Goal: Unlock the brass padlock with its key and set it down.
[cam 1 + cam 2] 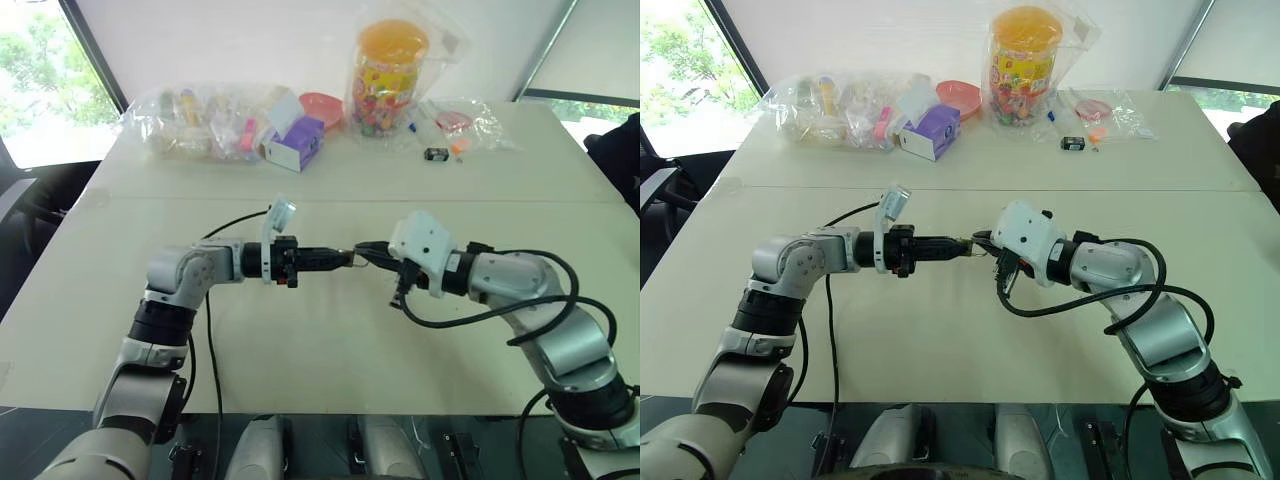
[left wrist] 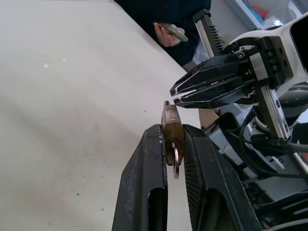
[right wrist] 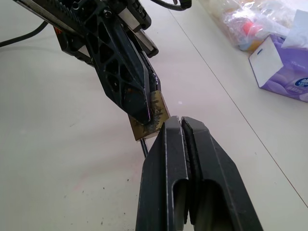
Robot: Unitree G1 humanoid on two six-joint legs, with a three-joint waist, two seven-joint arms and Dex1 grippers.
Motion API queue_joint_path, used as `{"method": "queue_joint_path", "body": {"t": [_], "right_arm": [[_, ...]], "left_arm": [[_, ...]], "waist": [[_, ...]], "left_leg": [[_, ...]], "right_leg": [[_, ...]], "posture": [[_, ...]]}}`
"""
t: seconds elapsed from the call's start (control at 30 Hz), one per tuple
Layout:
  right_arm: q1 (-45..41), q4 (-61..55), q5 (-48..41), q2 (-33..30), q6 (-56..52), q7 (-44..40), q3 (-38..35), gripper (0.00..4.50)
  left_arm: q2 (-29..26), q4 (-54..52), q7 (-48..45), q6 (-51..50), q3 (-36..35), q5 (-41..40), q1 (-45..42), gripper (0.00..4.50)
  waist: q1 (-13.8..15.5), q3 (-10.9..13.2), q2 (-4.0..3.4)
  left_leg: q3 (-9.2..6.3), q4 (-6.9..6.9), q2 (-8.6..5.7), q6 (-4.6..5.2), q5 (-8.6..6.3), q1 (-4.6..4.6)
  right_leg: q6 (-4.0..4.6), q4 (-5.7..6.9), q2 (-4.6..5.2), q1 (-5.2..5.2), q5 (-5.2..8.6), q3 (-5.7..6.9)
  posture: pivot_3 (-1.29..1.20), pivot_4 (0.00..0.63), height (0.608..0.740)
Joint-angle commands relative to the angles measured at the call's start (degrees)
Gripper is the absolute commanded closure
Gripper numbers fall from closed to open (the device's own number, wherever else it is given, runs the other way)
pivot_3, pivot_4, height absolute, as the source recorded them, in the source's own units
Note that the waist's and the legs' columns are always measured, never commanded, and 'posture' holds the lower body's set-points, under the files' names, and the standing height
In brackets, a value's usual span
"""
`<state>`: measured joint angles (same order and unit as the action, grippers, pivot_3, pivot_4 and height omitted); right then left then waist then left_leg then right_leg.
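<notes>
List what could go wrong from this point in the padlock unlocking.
1. The right end effector is shut beside the brass padlock with nothing visibly pinched, so it may have missed the key.
2. The left end effector pinches only the small lock body above the table; a push from the right could twist it loose and drop it.
3. The key sits between the left fingers, leaving little to grab.

Brass-yellow padlock (image 2: 172, 126) between black fingers, purple-and-white box (image 1: 294, 143), orange-lidded multicoloured jar (image 1: 388, 75), cream table (image 1: 300, 340).
</notes>
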<state>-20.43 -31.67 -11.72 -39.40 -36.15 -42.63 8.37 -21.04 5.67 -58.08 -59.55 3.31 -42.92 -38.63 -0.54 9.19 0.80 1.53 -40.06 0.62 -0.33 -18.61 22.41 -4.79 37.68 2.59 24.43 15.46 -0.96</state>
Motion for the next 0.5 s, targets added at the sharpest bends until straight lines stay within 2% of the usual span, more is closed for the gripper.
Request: {"method": "queue_joint_path", "body": {"t": [0.03,0.2,0.33,0.5], "right_arm": [[1.6,1.4,0.8,-0.3,1.1,-0.2,0.8,4.46],[3.9,3.1,1.9,-0.7,3.0,-0.1,1.3,4.46],[5.8,1.3,1.3,-1.7,2.0,-0.2,-0.7,4.46],[11.0,-6.0,-1.4,-3.5,-2.2,0.1,-4.5,4.46]], "left_arm": [[0.4,-3.1,0.0,-0.4,-3.4,-3.6,-2.7,4.5],[0.1,-3.2,0.7,-0.9,-4.0,-4.3,-2.9,4.5],[0.7,-2.4,1.5,1.7,-2.0,-1.6,-1.9,4.5],[4.7,1.8,4.7,7.0,1.4,3.9,-0.4,4.5]], "waist": [[0.0,0.0,0.01],[-0.2,0.0,-0.01],[-0.1,0.0,-0.01],[0.6,0.0,0.0]], "left_leg": [[0.0,0.0,0.0,0.0,0.0,0.0],[0.0,0.01,0.0,0.0,0.0,-0.01],[0.0,0.01,0.01,0.0,0.0,-0.01],[0.0,0.0,-0.03,0.0,0.0,0.0]], "right_leg": [[0.0,-0.01,0.01,0.0,0.0,0.0],[0.0,0.0,-0.01,0.0,0.0,-0.01],[0.0,0.0,-0.02,0.0,0.0,-0.01],[0.0,-0.03,0.0,-0.02,0.0,-0.01]], "posture": [[0.0,0.15,0.735],[0.0,0.15,0.735],[0.0,0.15,0.735],[0.0,0.15,0.735]]}}
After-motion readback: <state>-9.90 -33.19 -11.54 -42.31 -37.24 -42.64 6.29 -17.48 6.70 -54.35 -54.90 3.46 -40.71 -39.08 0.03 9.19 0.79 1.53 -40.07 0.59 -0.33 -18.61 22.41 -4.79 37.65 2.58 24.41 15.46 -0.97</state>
